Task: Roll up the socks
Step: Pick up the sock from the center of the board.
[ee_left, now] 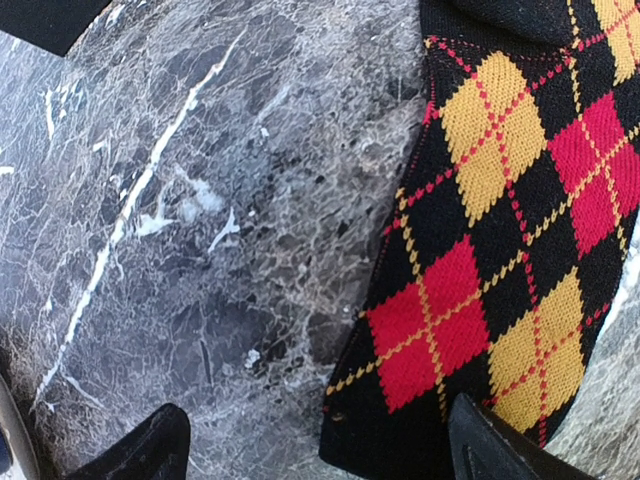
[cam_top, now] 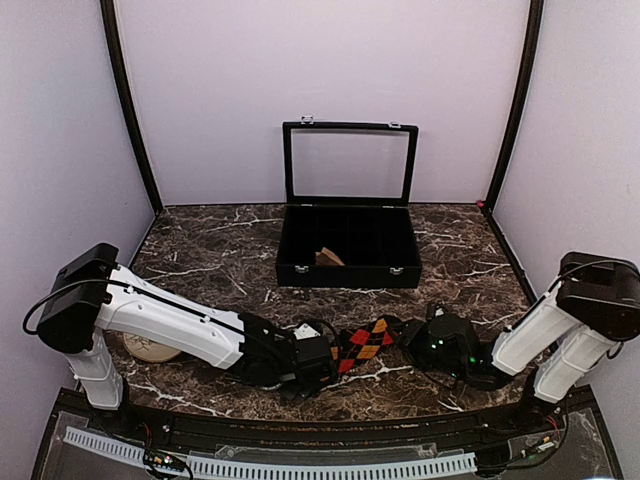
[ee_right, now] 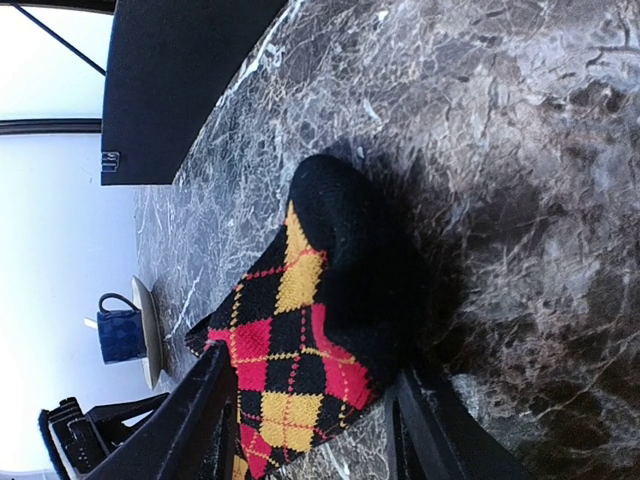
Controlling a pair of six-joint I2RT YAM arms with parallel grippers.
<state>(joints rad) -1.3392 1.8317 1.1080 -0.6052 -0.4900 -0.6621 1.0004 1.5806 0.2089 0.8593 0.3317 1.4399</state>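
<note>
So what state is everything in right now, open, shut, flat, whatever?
argyle sock: unrolled, lying on the table.
black case: lid up, open.
tan sock: tucked in a compartment of the black case.
left gripper: open wide, one finger over the argyle sock.
right gripper: fingers astride the argyle sock; grip unclear.
blue mug: standing on its saucer.

Bare tabletop [cam_top: 215, 255] L & R of black case [cam_top: 347, 262], plus a free strip in front of it. Case's upright lid [cam_top: 349, 163] blocks back centre. Near edge is tight: L arm [cam_top: 175, 322] & R arm [cam_top: 525, 340] meet at argyle sock [cam_top: 365, 343]. Saucer [cam_top: 150, 349] w/ blue cup [ee_right: 120, 332] sits just under L arm.
</note>
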